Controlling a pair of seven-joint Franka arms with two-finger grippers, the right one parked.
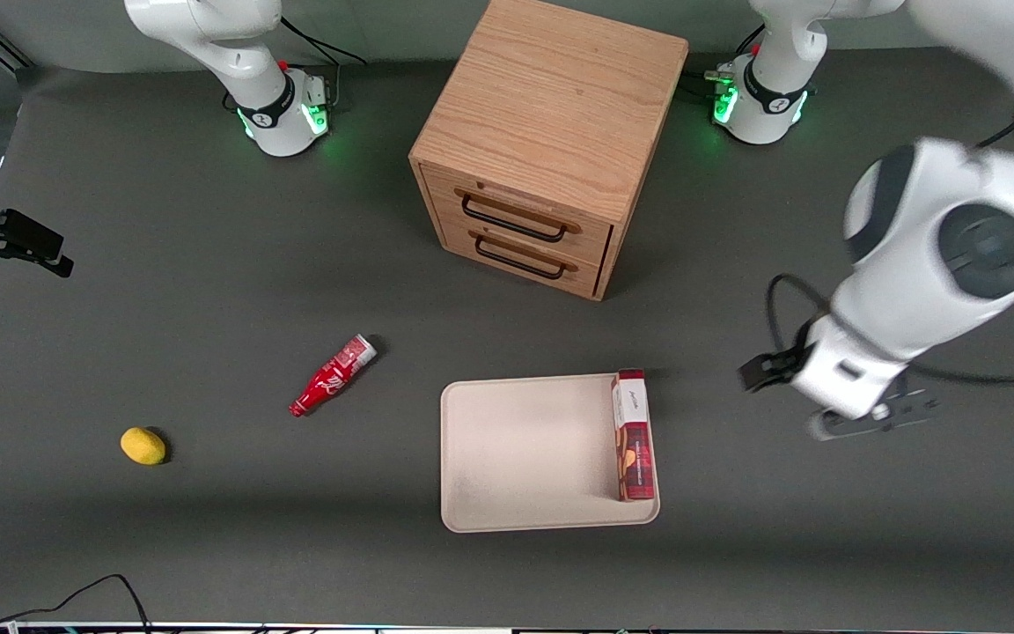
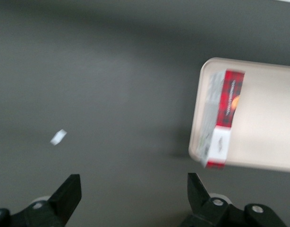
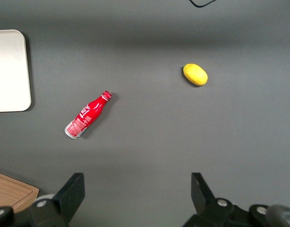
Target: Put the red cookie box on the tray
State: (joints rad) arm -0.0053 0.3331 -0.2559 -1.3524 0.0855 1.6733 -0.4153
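Front view shows the slim dark-red plaid cookie box (image 1: 633, 437), likely light, stiff and best pinched across its narrow sides, on the pale beige tray's (image 1: 525, 453) edge, the gripper (image 2: 133, 196) spread empty beside the tray

Dark-red plaid cookie box (image 1: 633, 438), white end; pale beige tray (image 1: 525, 458).

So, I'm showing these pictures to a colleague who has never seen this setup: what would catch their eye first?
Probably the wooden drawer cabinet standing mid-table, farther from the front camera than everything else. Next, the red cookie box lying along the edge of the pale tray, on the working arm's side. The gripper hangs open above bare table beside the tray, holding nothing, while a red bottle and a yellow lemon lie toward the parked arm's end.
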